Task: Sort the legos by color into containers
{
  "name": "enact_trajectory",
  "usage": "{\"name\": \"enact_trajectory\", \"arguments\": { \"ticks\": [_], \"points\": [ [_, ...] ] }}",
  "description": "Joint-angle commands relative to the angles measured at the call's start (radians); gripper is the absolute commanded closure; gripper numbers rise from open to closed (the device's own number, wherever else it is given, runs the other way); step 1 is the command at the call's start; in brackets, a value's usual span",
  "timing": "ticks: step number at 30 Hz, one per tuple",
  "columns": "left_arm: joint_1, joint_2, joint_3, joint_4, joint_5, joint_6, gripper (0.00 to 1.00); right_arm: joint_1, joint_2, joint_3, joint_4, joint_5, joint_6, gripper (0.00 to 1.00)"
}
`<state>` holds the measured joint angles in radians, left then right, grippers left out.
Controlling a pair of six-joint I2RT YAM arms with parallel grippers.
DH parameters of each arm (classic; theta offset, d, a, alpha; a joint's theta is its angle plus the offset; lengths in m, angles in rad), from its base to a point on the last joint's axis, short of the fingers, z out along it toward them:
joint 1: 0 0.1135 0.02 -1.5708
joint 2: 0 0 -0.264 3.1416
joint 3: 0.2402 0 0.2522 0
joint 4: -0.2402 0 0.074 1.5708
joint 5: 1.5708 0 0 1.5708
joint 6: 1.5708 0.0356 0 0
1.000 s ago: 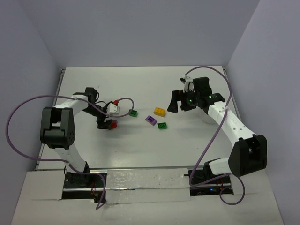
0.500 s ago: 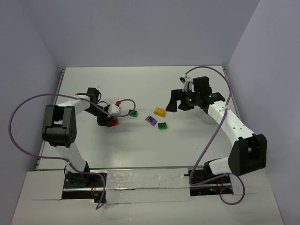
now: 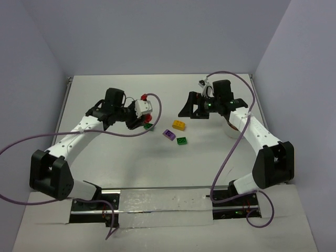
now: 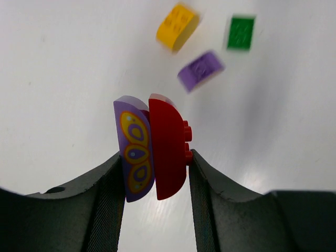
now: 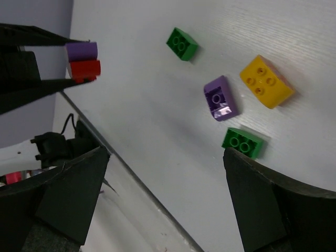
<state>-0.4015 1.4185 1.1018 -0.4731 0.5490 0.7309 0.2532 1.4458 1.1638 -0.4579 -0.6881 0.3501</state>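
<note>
1. Top external view.
   - The left arm reaches forward and inward over the white table (image 3: 105, 157). Its left gripper (image 3: 146, 119) is just beside one green studded plastic brick (image 3: 148, 126).
   - The right arm bends inward, with the right gripper (image 3: 187, 107) aimed at the table's middle.
   - Loose on the table: a second green studded brick (image 3: 182, 140), one yellow studded plastic brick (image 3: 179, 125) and one plain purple plastic brick (image 3: 168, 134).
   - One white round cup (image 3: 229, 129) is mostly hidden under the right forearm.
2. Left wrist view.
   - The fingers are clamped on two pieces pressed flat together: one red rounded plastic brick (image 4: 167, 152) and one purple rounded brick with a yellow pattern (image 4: 134, 156).
   - Blurred on the table beyond: one yellow, one purple and one green.
3. Right wrist view.
   - The fingers are spread wide, with nothing between them.
   - On the table: two green, one purple and one yellow, all apart.
   - The left gripper's held pair shows at upper left.
</note>
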Motion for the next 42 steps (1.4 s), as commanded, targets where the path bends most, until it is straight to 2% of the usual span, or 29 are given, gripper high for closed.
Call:
{"name": "enact_trajectory", "arguments": {
  "ticks": [1, 6, 14, 35, 42],
  "points": [
    [-0.07, -0.027, 0.053, 0.084, -0.079, -0.351, 0.95, 0.052, -0.024, 0.045, 0.128, -0.069, 0.099, 0.03],
    [-0.172, -0.048, 0.102, 0.086, -0.154, -0.459, 0.94, 0.102, -0.01, 0.053, 0.199, -0.087, 0.148, 0.06],
    [-0.275, -0.043, 0.144, 0.07, -0.238, -0.471, 0.94, 0.166, 0.061, 0.118, 0.159, -0.068, 0.141, 0.12],
    [-0.303, -0.038, 0.17, 0.076, -0.224, -0.478, 0.94, 0.172, 0.135, 0.1, 0.244, -0.279, 0.214, 0.25],
    [-0.303, -0.033, 0.183, 0.082, -0.219, -0.485, 0.94, 0.175, 0.15, 0.07, 0.297, -0.342, 0.253, 0.36]
  ]
}}
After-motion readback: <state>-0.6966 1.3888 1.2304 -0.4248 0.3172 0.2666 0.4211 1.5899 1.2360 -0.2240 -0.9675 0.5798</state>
